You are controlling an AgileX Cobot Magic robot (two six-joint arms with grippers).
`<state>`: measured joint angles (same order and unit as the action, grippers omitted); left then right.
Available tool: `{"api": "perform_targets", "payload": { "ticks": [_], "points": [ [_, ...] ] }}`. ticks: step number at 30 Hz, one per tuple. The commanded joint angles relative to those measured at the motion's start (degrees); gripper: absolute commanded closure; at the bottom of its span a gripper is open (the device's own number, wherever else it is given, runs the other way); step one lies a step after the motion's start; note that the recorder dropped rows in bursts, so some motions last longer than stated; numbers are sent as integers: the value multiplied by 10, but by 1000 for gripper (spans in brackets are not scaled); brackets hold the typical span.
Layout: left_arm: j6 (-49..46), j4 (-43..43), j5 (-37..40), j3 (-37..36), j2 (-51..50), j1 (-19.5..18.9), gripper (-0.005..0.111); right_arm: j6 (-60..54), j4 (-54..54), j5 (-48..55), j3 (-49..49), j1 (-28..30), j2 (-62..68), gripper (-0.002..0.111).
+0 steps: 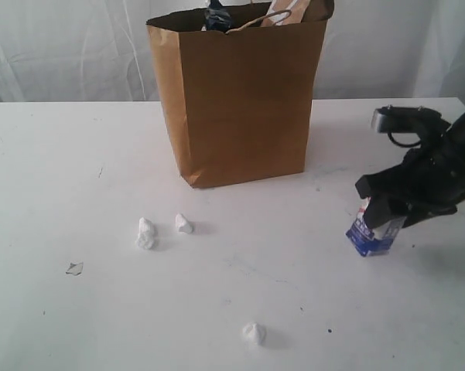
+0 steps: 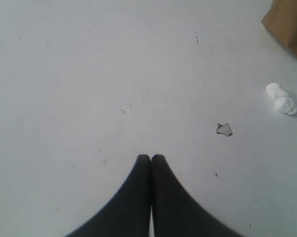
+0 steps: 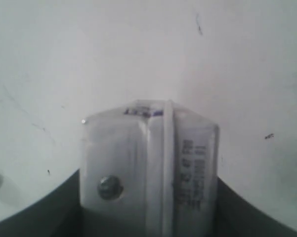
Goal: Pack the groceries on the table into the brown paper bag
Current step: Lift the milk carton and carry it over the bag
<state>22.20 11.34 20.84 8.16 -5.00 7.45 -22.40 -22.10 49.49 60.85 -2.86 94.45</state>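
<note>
Right arm (image 1: 441, 166): matte black, blocky angular housings; silver-grey cylindrical fitting (image 1: 383, 118) at one end; thin black cable loop (image 1: 403, 140) beside it. Right gripper (image 1: 391, 218): black, broad fingers (image 3: 39, 217). Left gripper (image 2: 150, 159): two smooth black fingers tapering to rounded tips.

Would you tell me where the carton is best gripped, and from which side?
Grip the carton across its two flat side walls, below the top ridge, coming from above: it is tilted and off the table, as the right hand holds it.
</note>
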Motion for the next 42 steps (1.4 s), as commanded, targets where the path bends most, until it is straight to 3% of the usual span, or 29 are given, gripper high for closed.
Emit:
{"api": "perform_targets", "payload": {
  "ticks": [1,8,13,15,18,21,25,29,32,37,42],
  "points": [
    [6,-6,2,-2,3,0,107,2,-3,38,55,0,-39,100],
    [5,-6,2,-2,3,0,107,2,-10,89,174,0,-99,100],
    [1,-6,2,-2,3,0,107,2,-18,61,255,0,-139,100],
    [1,-6,2,-2,3,0,107,1,-18,7,284,0,-148,100],
    [1,-6,2,-2,3,0,107,-4,-27,-176,307,0,-137,103],
    [1,-6,2,-2,3,0,107,-20,-112,-247,307,0,-107,107],
    [1,-6,2,-2,3,0,107,-188,-329,-220,324,0,-52,108],
    [1,-6,2,-2,3,0,107,-357,-447,-211,352,7,3,108],
    [1,-6,2,-2,3,0,107,-503,-571,-136,381,25,51,108],
    [1,-6,2,-2,3,0,107,-553,-666,-22,404,52,113,108],
    [1,-6,2,-2,3,0,107,-598,-707,23,407,58,151,108]
  ]
}}
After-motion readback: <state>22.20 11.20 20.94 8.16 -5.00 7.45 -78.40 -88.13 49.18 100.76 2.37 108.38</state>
